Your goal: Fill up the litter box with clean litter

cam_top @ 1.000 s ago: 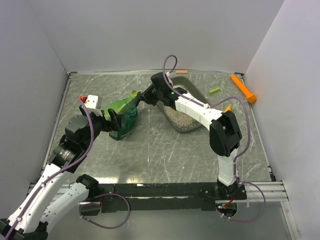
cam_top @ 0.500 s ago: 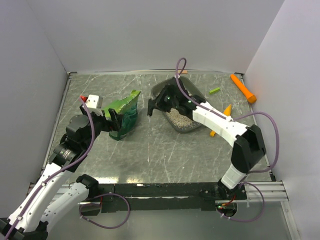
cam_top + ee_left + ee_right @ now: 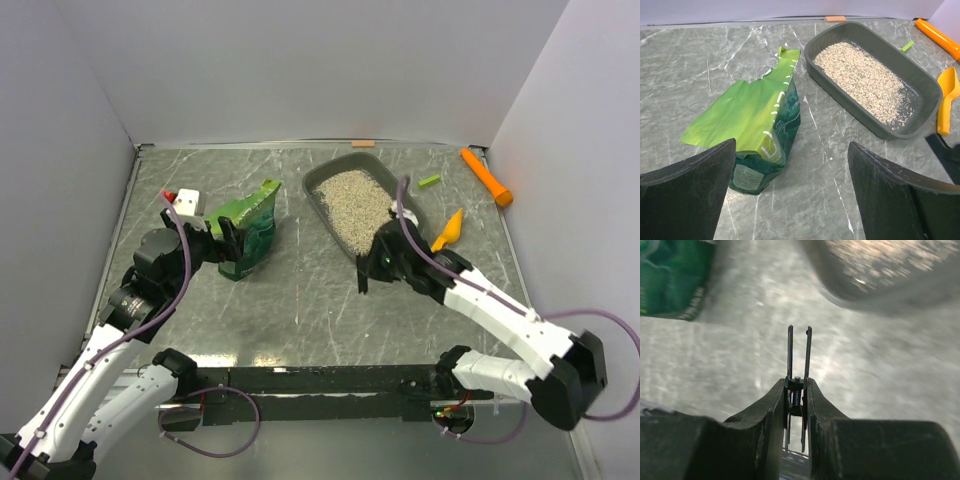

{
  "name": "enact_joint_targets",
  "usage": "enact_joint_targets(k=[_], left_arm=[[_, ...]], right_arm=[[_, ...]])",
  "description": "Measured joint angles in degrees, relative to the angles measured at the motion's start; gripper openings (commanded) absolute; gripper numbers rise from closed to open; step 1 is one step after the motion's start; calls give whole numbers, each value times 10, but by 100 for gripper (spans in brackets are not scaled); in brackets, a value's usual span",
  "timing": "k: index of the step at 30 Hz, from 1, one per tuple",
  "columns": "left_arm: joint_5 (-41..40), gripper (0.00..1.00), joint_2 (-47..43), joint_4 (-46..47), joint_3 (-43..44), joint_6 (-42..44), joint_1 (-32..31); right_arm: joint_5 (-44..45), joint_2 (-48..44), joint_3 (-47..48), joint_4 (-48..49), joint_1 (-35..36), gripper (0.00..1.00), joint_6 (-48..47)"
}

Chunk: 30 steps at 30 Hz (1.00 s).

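The litter box (image 3: 316, 188) sits at the far middle of the grey marbled tabletop (image 3: 300, 300), angled, within reach of both arms. The clean litter (image 3: 357, 205) already covers most of its floor, so the filling looks largely done. The tray is smooth dark plastic with rounded corners and a flared rim; the granules are fine, pale and sandy. The crinkled green bag (image 3: 247, 232) stands just left of it, its torn top flopped open. The left pincer (image 3: 795, 195) hovers by the bag, spread wide and empty. The right pincer (image 3: 799, 347) is nearly together, holding nothing, just off the tray's near end. An orange scoop (image 3: 448, 230) lies beside the tray's right wall.
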Motion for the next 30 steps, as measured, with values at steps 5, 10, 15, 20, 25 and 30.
enact_joint_targets(k=[5, 10, 15, 20, 25, 30], left_arm=[[-2, 97, 3, 0, 0, 0, 0], [-4, 97, 5, -2, 0, 0, 0], [-4, 97, 12, -2, 0, 0, 0], [-4, 97, 24, -2, -1, 0, 0], [-7, 97, 27, -2, -4, 0, -1], [-28, 97, 31, -3, -6, -5, -2]], right_arm=[[35, -62, -77, -52, 0, 0, 26], [59, -71, -146, -79, 0, 2, 76], [93, -68, -155, -87, -4, 5, 116], [112, -33, -159, -73, -41, 16, 138], [113, -4, -161, -50, -97, 48, 137], [116, 0, -161, -37, -123, 89, 125]])
